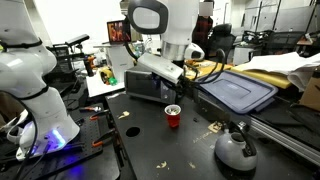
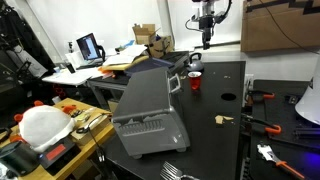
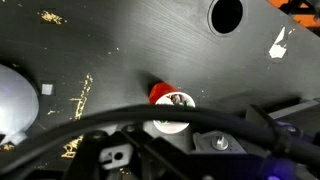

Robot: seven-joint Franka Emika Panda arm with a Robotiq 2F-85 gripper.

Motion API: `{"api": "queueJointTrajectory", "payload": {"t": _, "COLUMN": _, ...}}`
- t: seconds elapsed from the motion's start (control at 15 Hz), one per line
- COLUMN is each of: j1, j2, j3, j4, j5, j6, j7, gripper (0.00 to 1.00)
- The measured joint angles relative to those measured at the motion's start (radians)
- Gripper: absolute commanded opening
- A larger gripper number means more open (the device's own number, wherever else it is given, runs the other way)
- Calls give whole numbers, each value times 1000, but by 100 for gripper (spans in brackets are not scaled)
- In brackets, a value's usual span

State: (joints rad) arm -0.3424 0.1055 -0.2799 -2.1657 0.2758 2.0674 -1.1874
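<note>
The gripper (image 2: 205, 42) is being carried high above the dark table (image 2: 215, 140) by the single arm. Its jaws are being held as wide apart as they go, and nothing is being gripped between them. The red cup (image 2: 194, 81) is being shown standing upright on the table, apart from the gripper, with clear air being seen between the two in an exterior view. From the gripper the cup is being found almost straight down, only slightly off to one side. In the wrist view the cup (image 3: 172, 100) is being framed near the middle of the picture, just beyond the blurred gripper body along the lower edge, so the offset is being judged small. The cup's long axis is being presented as vertical, with its mouth being turned up toward the wrist camera. Something pale is being seen inside it, though what it is cannot be told. A round hole (image 3: 227, 14) in the table is being shown beyond the cup, and a rounded silver vessel (image 1: 236, 150) is being seen off to another side. A grey bin (image 2: 150, 110) is being shown near the cup, and crumbs (image 3: 78, 95) are being seen scattered over the table.
</note>
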Motion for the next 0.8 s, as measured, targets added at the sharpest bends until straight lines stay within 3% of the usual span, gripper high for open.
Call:
{"api": "queueJointTrajectory", "payload": {"t": 0.4, "j1": 0, "j2": 6, "j3": 2, "j4": -1, "j5": 0, "j6": 1, "j7": -10, "gripper": 100}}
{"api": "queueJointTrajectory", "payload": {"t": 0.8, "j1": -12, "j2": 82, "j3": 0, "j4": -6, "j5": -7, "j6": 22, "j7": -136, "gripper": 100}}
